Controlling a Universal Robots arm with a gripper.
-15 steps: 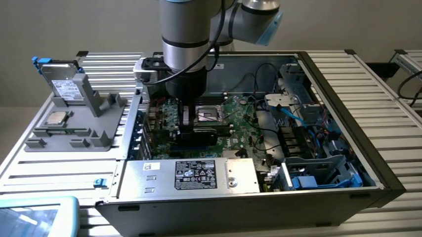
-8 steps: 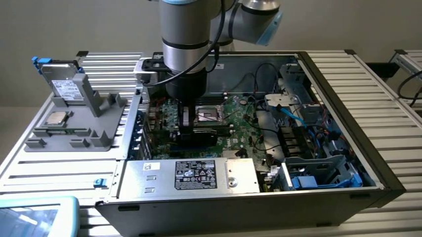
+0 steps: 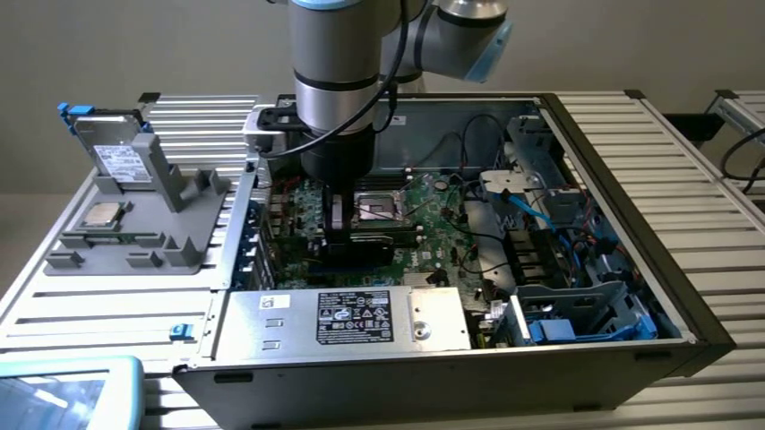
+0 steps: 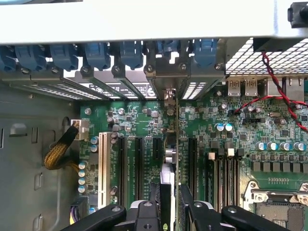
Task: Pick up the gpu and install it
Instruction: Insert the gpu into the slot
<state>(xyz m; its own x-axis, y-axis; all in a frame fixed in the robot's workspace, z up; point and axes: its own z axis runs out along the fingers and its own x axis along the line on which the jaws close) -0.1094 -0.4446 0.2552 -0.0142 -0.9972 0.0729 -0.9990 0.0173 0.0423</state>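
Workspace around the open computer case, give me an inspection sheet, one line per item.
Surface: slatted metal table carrying an open computer case.
Job's things: gpu standing on edge over the motherboard slots, its bracket at the rear slot openings.
Clutter: grey fixture holding a hard drive with blue clips, on the exterior view's left.
Grippers: tool closed on the gpu, low inside the case.
Cables: red and black wires; blue cable.
Surroundings: plain wall.

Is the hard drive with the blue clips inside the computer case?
No, the hard drive stands on the grey holder, outside the computer case.
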